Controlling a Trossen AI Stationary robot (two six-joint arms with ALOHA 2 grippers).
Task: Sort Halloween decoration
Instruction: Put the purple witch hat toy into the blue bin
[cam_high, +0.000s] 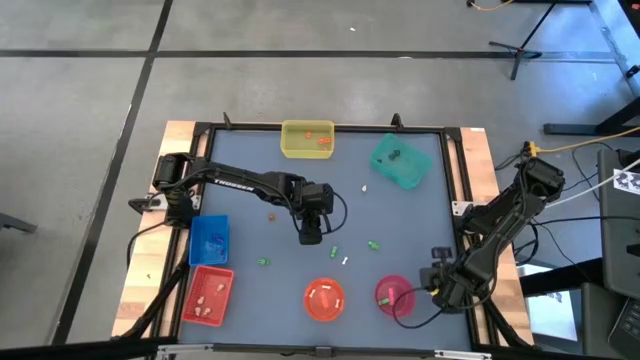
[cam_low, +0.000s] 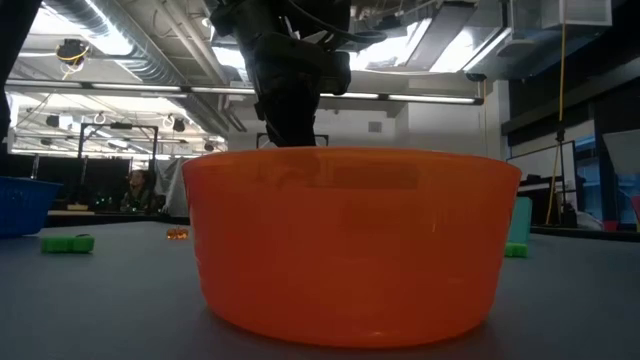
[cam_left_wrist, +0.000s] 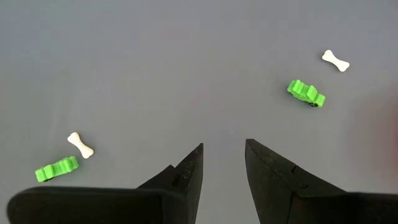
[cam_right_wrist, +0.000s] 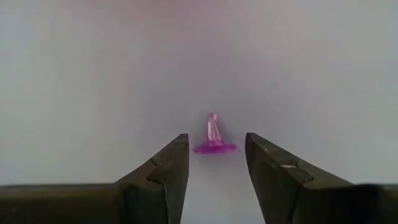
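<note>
Halloween trinkets lie scattered on the grey table (cam_high: 400, 215) around the orange bowl (cam_high: 324, 299).

Just beyond the bowl lie a white bone (cam_left_wrist: 335, 60) and a green piece (cam_left_wrist: 306, 93); another bone (cam_left_wrist: 80, 144) and green piece (cam_left_wrist: 56, 168) lie close by. The left gripper (cam_left_wrist: 224, 163) hovers above them, jaws spread, empty. Beside the bowl, the right gripper (cam_right_wrist: 216, 158) stands with jaws parted around a small pink trinket (cam_right_wrist: 214, 138), without touching it.

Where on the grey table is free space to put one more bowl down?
Free: the grey mat right of centre below the teal tray. Crowded: near the green trinkets, and the front row with the orange bowl.
</note>
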